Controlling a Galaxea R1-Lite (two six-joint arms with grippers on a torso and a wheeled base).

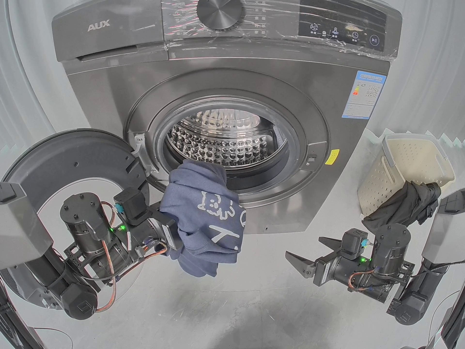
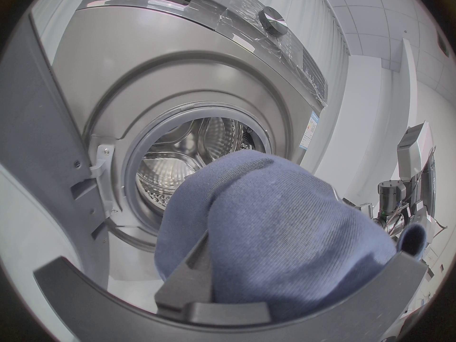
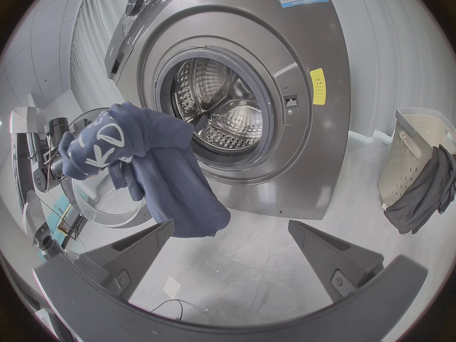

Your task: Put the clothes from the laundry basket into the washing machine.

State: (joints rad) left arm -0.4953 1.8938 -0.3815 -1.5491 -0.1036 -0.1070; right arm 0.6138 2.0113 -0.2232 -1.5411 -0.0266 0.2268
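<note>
The left gripper (image 1: 170,236) clamps a bunched fold of a blue knitted sweatshirt (image 1: 206,214) with white print in front of the grey metal washing machine (image 1: 218,73). The garment's upper edge reaches the lower rim of the round opening, while the rest hangs in soft folds over the pale floor (image 1: 252,306). Behind it gleams the perforated steel drum (image 1: 218,144). The circular door (image 1: 63,170) stands swung open on the robot's left (clear film still wraps the control panel (image 1: 271,20)). The right gripper (image 1: 306,249) hangs low and well apart from the machine, its dark wedge-shaped fingers (image 3: 332,257) spread and holding nothing. To the robot's right stands a cream perforated plastic laundry basket (image 1: 416,161), with a dark grey garment (image 1: 407,204) draped limply over its near rim.
</note>
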